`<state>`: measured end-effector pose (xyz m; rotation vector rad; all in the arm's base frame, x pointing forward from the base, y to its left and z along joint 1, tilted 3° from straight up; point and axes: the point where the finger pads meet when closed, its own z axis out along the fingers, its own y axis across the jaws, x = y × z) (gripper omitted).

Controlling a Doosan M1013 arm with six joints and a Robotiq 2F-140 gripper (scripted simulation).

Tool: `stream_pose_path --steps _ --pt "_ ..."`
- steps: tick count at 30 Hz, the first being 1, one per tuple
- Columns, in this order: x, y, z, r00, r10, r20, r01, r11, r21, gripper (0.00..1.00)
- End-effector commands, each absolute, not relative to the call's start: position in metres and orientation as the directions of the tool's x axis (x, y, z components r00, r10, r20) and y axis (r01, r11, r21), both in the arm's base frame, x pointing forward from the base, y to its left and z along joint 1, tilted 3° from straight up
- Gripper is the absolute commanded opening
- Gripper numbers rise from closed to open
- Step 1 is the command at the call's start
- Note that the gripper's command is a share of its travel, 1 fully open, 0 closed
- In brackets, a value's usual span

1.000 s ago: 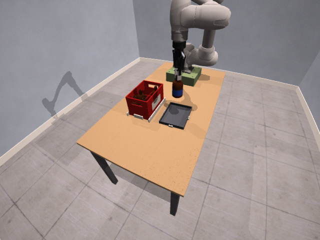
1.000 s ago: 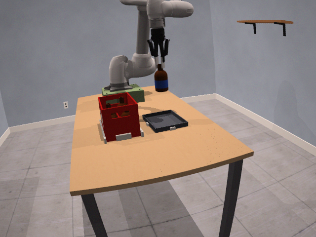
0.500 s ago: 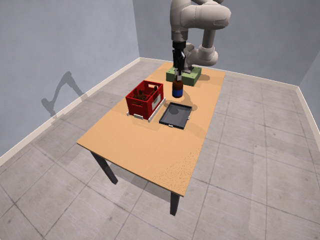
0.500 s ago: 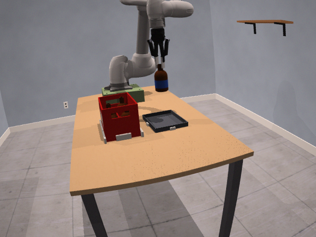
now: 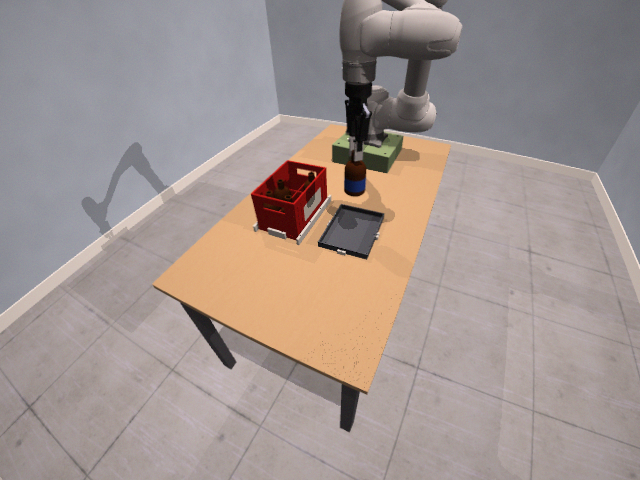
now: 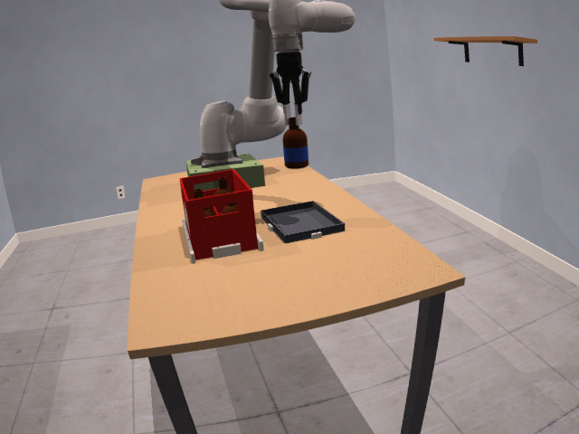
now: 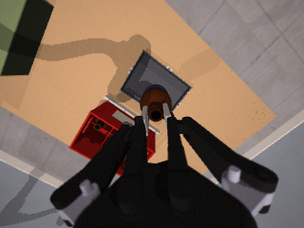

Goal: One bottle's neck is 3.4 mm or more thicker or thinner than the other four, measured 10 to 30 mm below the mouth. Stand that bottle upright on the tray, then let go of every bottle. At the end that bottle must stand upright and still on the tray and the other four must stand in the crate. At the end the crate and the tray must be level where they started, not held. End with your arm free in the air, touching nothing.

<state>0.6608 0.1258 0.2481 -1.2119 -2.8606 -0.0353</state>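
Bottle (image 5: 355,178) (image 6: 295,148) (image 7: 153,97) upright in air, neck apparently between the fingers (image 5: 355,149) (image 6: 293,116)

A wooden shelf (image 6: 486,39), apparently bare, and outlet (image 6: 120,192).

The pale arm (image 5: 413,33) (image 6: 261,61) arches over the table and bends down to its black hand (image 5: 355,149) (image 6: 293,114) (image 7: 156,112), which points straight down (rather neatly), held well above the table. Its pale fingertips (image 5: 358,153) (image 6: 298,117) are closed on a bottle's neck, one on each side.
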Motion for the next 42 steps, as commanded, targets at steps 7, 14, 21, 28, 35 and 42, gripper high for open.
stream_pose_path --steps 7,14,21,28,35,42 --pt "0.661 0.131 0.239 -0.693 0.720 0.045 0.721 0.693 0.011 0.00" --pt "0.661 0.131 0.228 -0.693 0.720 0.045 0.721 0.693 0.011 0.00" --pt "0.661 0.132 0.218 -0.693 0.720 0.045 0.721 0.693 0.011 0.00" --pt "0.660 0.132 0.200 -0.693 0.720 0.045 0.721 0.693 0.011 0.00" --pt "0.660 0.133 0.179 -0.693 0.720 0.045 0.721 0.693 0.011 0.00" --pt "0.660 0.134 0.163 -0.693 0.720 0.045 0.721 0.693 0.011 0.00"
